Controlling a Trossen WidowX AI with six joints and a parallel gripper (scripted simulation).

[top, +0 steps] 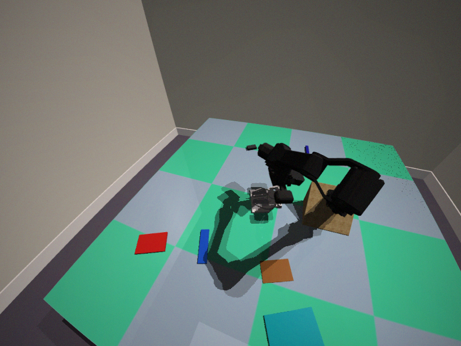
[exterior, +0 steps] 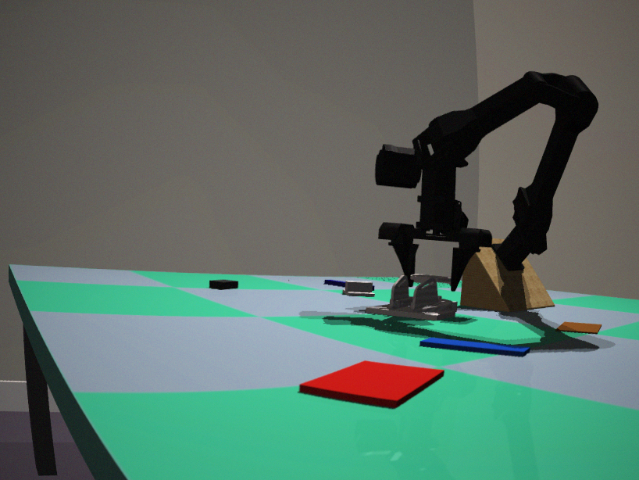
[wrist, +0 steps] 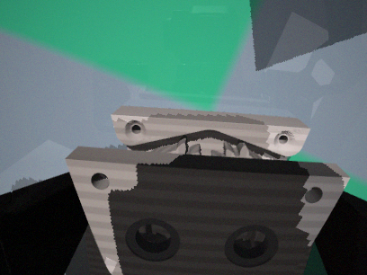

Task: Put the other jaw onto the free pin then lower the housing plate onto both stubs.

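The grey housing base (top: 256, 211) (exterior: 438, 313) (wrist: 207, 120) lies on the table. Two grey jaws stand up from it side by side, a left jaw (exterior: 398, 292) and a right jaw (exterior: 427, 295). Gear teeth (wrist: 211, 147) show close together in the wrist view; their mesh is mostly hidden. My gripper (exterior: 432, 287) (wrist: 203, 187), pointing down, is shut on the grey housing plate (exterior: 433, 277) (wrist: 202, 198). It holds the plate by its two ends, roughly level, low over the base. The plate hides the pins and stubs. I cannot tell if it touches them.
A wooden wedge block (top: 310, 212) (exterior: 477, 284) stands beside the arm. Blue strip (top: 203, 245) (exterior: 474, 346), red tile (top: 151, 242) (exterior: 371, 384) and orange tile (top: 276, 270) (exterior: 580, 327) lie nearby. A black block (top: 251, 147) (exterior: 223, 284) and small grey part (exterior: 358, 287) lie farther off.
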